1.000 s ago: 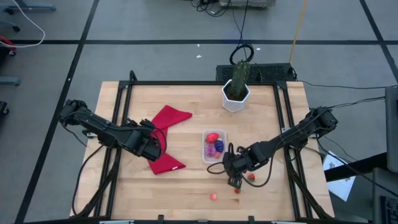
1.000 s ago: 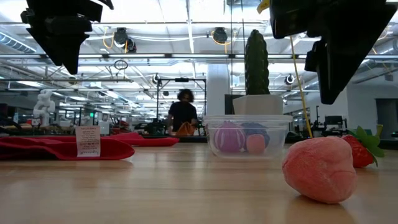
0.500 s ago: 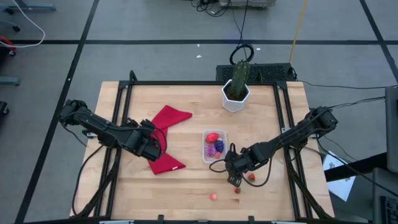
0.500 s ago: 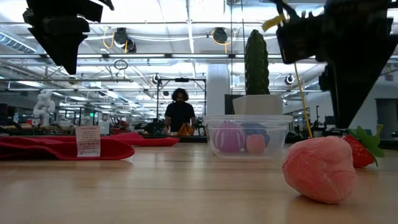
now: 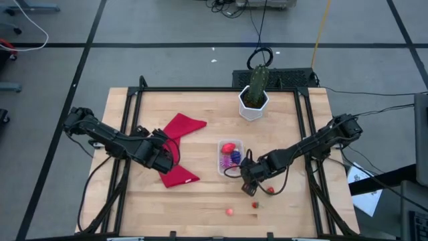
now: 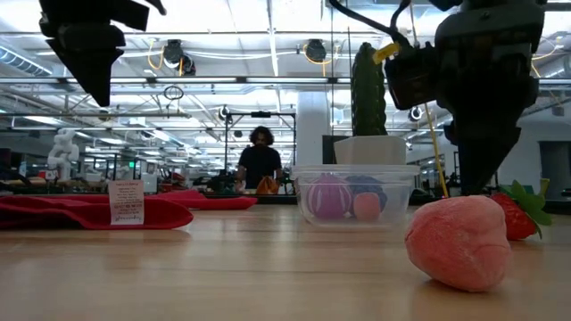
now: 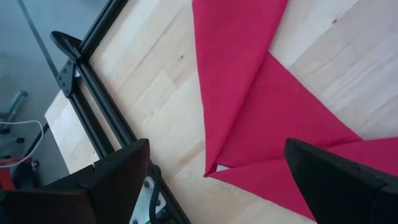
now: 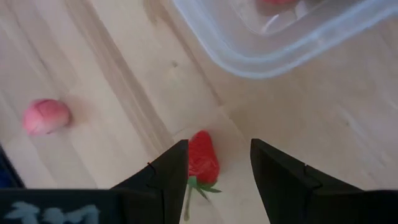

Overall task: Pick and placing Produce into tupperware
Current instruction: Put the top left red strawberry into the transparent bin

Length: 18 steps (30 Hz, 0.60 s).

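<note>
The clear tupperware (image 5: 230,156) stands mid-table holding a red, a purple and a pink toy; it also shows in the low view (image 6: 355,196). A toy strawberry (image 8: 202,163) lies on the table just below and between my right gripper's (image 8: 217,152) part-open fingers, which do not touch it. In the high view my right gripper (image 5: 251,189) hovers just near-right of the tupperware. A pink toy fruit (image 5: 229,211) lies near the front edge and shows close in the low view (image 6: 459,242). Another small red toy (image 5: 270,190) lies to the right. My left gripper (image 5: 164,157) hovers open over the red cloth (image 5: 179,148).
A white hexagonal pot with a green cactus (image 5: 254,97) stands at the far edge. The red cloth (image 7: 261,106) lies spread left of the tupperware. Black frame rails (image 5: 127,134) run along the table's left and right sides. A person shows far off in the room (image 6: 260,160).
My right gripper has moved a little down, toward the strawberry, which stays on the table.
</note>
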### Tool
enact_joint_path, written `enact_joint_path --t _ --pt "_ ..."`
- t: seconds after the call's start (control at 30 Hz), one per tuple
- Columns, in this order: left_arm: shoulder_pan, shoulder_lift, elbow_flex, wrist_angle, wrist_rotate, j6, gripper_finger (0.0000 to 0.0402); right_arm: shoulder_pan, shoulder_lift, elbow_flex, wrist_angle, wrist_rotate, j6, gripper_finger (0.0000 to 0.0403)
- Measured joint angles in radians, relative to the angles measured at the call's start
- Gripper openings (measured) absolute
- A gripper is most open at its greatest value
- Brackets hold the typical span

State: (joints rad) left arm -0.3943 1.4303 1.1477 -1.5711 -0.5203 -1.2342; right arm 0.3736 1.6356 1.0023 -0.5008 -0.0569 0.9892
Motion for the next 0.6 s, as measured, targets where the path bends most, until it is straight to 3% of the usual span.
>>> enact_joint_path --t 0.6 --pt "0.0 0.0 0.0 0.0 -0.005 0.006 0.0379 0.004 0.0 0.0 -0.004 -0.053 -0.045 0.0165"
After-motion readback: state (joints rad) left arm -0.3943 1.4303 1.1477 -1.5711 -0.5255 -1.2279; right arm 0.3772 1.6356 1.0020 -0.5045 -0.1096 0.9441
